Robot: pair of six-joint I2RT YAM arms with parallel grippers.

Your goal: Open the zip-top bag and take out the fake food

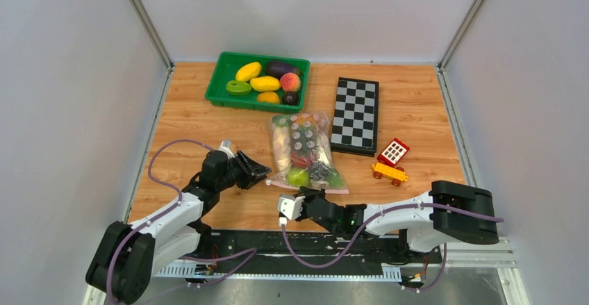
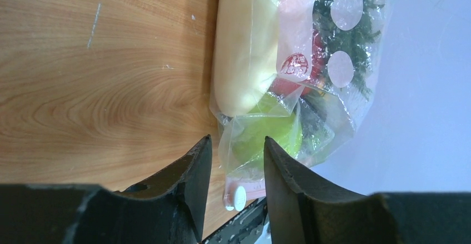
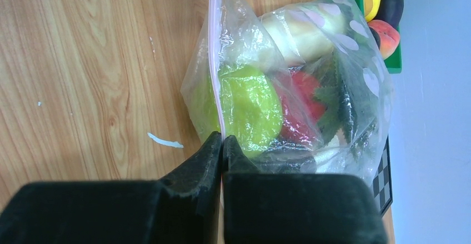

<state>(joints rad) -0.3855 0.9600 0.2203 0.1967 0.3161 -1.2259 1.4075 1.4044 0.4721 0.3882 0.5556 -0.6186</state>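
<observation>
The counter (image 1: 417, 103) carries the bag (image 1: 305, 149) at its middle, lying flat between the tray (image 1: 222, 76) behind it and the two arms in front, with the chessboard (image 1: 355, 114) just beside it on the right. By my reading the task is at its very start: the bag looks full and shut, and none of its food lies loose on the counter.

The right tool (image 3: 223, 139) is closed tight on the bag's near edge, pinching the plastic right at the zip strip (image 3: 214, 60). The left tool (image 2: 237, 144) has its jaws apart on either side of the bag's near left corner, and I see no contact with the plastic yet.

Inside the bag, the long radish (image 2: 244, 44) lies along the left side, the pear (image 3: 250, 108) sits at the near end against the strip, the apple (image 3: 300, 105) is behind it, and the leafy piece (image 3: 344, 110) presses on the far wall. The strip runs as one unbroken pink line, so I judge the seal not yet parted. A small white tab (image 2: 236, 198) sits between the left jaws.

Left to do: grip that corner, pull the zip apart, then lift every piece out
</observation>
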